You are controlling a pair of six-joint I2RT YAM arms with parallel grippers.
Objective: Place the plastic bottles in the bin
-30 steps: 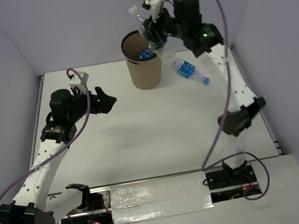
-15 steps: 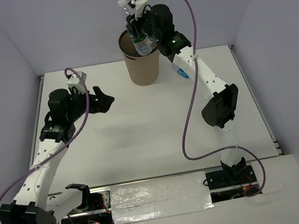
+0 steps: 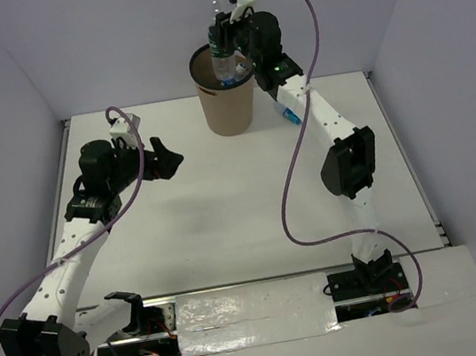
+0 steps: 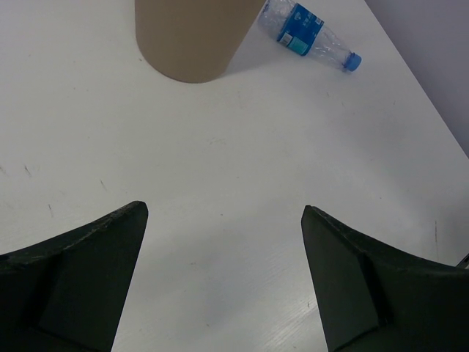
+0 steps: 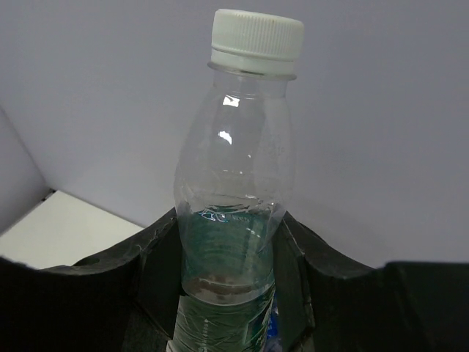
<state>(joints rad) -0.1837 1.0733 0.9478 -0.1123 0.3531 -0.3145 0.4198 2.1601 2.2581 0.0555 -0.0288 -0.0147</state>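
R claw is closed on a plastic bottle, gripping it around the green-labelled mid section. The bottle is upright, white cap on top. In the wrist view the clear shoulder and cap stick up above the two black fingers, one on each side of the body. R arm is stretched far out over the counter to the bin.

The held bottle is right over the bin's open mouth. From the top cam its lower end overlaps the opening (can't tell if the base is already below the black rim or just above it). The bin is a tan cylinder standing upright at the far side of the counter, approx. centre.

A 2nd bottle lies on its side on the counter, just beside the bin on the bin's right and not touching it. It has a blue label and blue cap, with the cap end pointing away from the bin. In the top cam it's mostly hidden behind the R arm, w/ only a bit of blue showing.

L claw is wide open, nothing between the fingers. It hangs over bare counter well apart from the bin, on the L side, and points roughly toward the bin. The L wrist view sees the bin's lower wall at the top of the frame.
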